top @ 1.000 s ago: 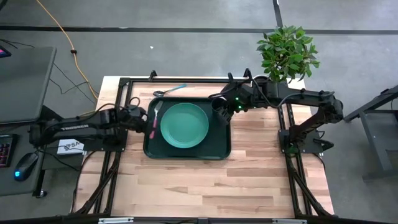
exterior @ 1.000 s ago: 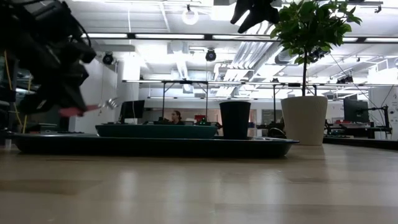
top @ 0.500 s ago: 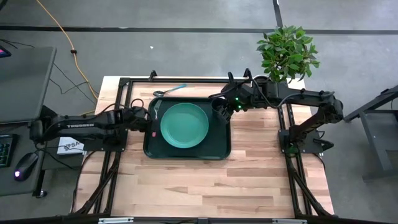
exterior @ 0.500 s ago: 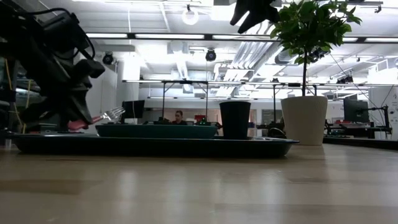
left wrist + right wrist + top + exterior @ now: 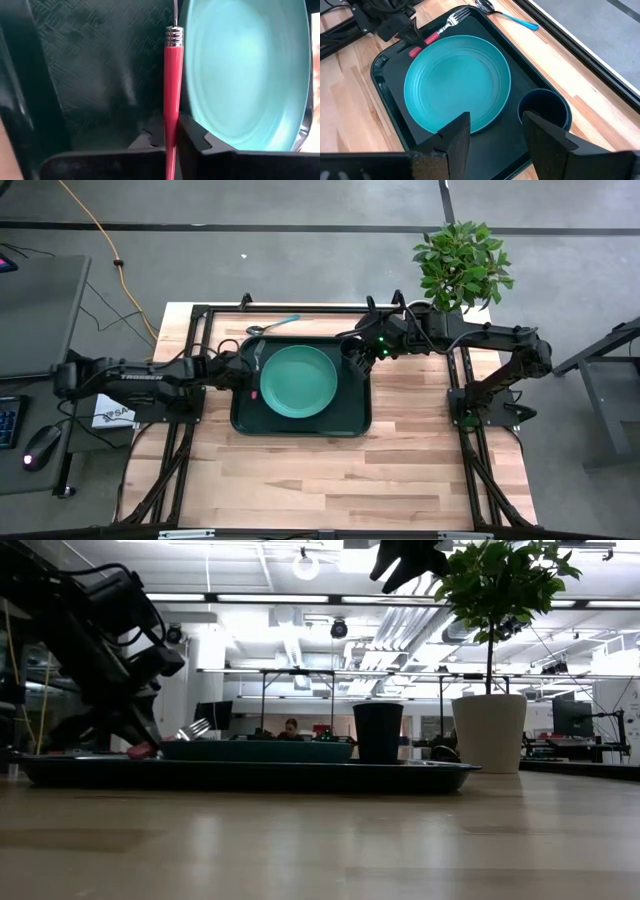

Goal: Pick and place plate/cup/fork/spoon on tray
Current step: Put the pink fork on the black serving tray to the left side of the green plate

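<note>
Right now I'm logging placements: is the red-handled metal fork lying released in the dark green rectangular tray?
No. The red-handled metal fork is clamped in the left gripper fingers, low over the dark green rectangular tray beside the round green plate.

Tray (image 5: 100, 75): dark green plastic, floor embossed with a fine crosshatch, dull sheen. Plate (image 5: 457, 82): smooth, slightly glossy teal-green plastic. Fork (image 5: 172, 90): glossy red plastic handle, ribbed shiny metal collar. Cup (image 5: 543, 110): dark and matt. Table (image 5: 300, 470): pale wood planks with a satin finish.
</note>
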Controlling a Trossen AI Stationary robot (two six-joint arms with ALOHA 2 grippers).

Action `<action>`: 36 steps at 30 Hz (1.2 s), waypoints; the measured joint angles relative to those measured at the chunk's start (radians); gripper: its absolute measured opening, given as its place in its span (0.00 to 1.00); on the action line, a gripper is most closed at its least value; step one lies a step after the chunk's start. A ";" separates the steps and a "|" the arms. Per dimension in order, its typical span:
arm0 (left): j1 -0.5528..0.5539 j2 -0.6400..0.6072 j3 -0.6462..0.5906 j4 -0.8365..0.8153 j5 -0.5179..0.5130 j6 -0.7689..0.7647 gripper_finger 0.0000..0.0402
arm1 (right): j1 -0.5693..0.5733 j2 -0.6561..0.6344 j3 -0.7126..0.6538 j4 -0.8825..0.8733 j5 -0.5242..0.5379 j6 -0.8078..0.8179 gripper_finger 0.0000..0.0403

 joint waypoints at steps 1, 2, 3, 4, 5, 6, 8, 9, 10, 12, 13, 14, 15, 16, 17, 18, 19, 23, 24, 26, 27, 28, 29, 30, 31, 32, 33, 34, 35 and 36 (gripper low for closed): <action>0.000 0.007 0.000 0.007 0.000 -0.002 0.00 | 0.000 0.000 0.000 0.000 0.000 0.000 0.43; 0.000 0.011 0.000 0.013 0.000 -0.006 0.00 | 0.000 0.000 0.000 0.000 0.000 0.000 0.43; 0.000 0.015 0.000 0.019 0.002 -0.011 0.00 | 0.000 0.000 0.000 0.000 0.000 0.000 0.43; 0.000 0.018 0.000 0.031 0.006 -0.016 0.00 | 0.000 0.000 0.000 0.000 0.000 0.000 0.43; 0.000 0.021 0.000 0.044 0.012 -0.018 0.00 | 0.000 0.000 0.000 0.000 0.001 0.000 0.43; 0.000 0.025 0.000 0.056 0.021 -0.019 0.00 | 0.000 0.000 0.000 0.000 0.004 0.000 0.43; 0.000 0.030 0.000 0.052 0.038 -0.018 0.00 | 0.000 0.000 0.000 0.000 0.013 0.000 0.43; 0.000 0.030 0.000 0.039 0.039 -0.019 0.00 | 0.000 0.000 0.000 0.000 0.014 0.000 0.43; 0.000 0.029 0.000 0.025 0.040 -0.021 0.00 | 0.000 0.000 0.000 0.000 0.014 0.000 0.43; 0.000 0.026 0.000 0.000 0.040 -0.023 0.00 | 0.000 0.000 0.000 0.000 0.014 0.000 0.43; 0.000 0.026 0.000 -0.011 0.040 -0.027 0.00 | 0.000 0.000 0.000 0.000 0.014 0.000 0.43; 0.000 0.029 0.000 -0.021 0.040 -0.029 0.00 | 0.000 0.000 0.000 0.000 0.014 0.000 0.43; 0.000 0.035 0.000 -0.025 0.043 -0.032 0.00 | 0.000 0.000 0.000 0.000 0.017 0.000 0.43; -0.001 0.040 0.000 -0.028 0.048 -0.040 0.00 | 0.000 0.000 0.000 0.001 0.024 0.000 0.43; -0.004 0.045 0.000 -0.025 0.052 -0.046 0.00 | 0.000 0.000 0.000 0.001 0.034 0.000 0.43; -0.008 0.051 0.000 -0.018 0.054 -0.053 0.00 | 0.000 0.000 0.000 0.001 0.043 0.000 0.43; -0.013 0.060 0.000 -0.009 0.057 -0.061 0.00 | 0.000 0.000 0.000 0.002 0.048 0.000 0.43; -0.038 0.105 0.000 0.027 0.057 -0.086 0.00 | 0.000 0.001 0.000 0.009 0.048 0.000 0.43; -0.045 0.118 0.000 0.027 0.057 -0.094 0.00 | 0.000 0.001 0.000 0.010 0.048 0.000 0.43; -0.053 0.137 0.002 0.033 0.054 -0.114 0.00 | 0.000 0.001 0.000 0.011 0.048 0.000 0.43; -0.056 0.144 0.002 0.039 0.054 -0.127 0.00 | 0.000 0.001 0.000 0.011 0.048 0.000 0.43; -0.058 0.149 0.003 0.047 0.054 -0.135 0.00 | 0.000 0.001 0.000 0.011 0.048 0.000 0.43; -0.061 0.153 0.003 0.056 0.055 -0.140 0.00 | 0.000 0.001 0.000 0.012 0.048 0.000 0.43; -0.064 0.155 0.003 0.065 0.055 -0.146 0.00 | 0.000 0.001 0.000 0.012 0.048 0.000 0.43; -0.067 0.156 0.002 0.072 0.055 -0.156 0.00 | 0.000 0.001 0.000 0.013 0.048 0.000 0.43; -0.071 0.156 0.002 0.076 0.054 -0.166 0.00 | 0.000 0.001 0.000 0.014 0.048 0.000 0.43; -0.076 0.156 0.002 0.077 0.051 -0.173 0.00 | 0.000 0.001 0.000 0.015 0.048 0.000 0.43; -0.080 0.156 0.002 0.077 0.048 -0.176 0.00 | 0.000 0.001 0.000 0.015 0.048 0.000 0.43; -0.085 0.156 0.002 0.075 0.041 -0.176 0.01 | 0.000 0.001 0.000 0.015 0.048 0.000 0.43; -0.089 0.156 0.002 0.073 0.035 -0.175 0.01 | 0.000 0.001 0.000 0.015 0.048 0.000 0.43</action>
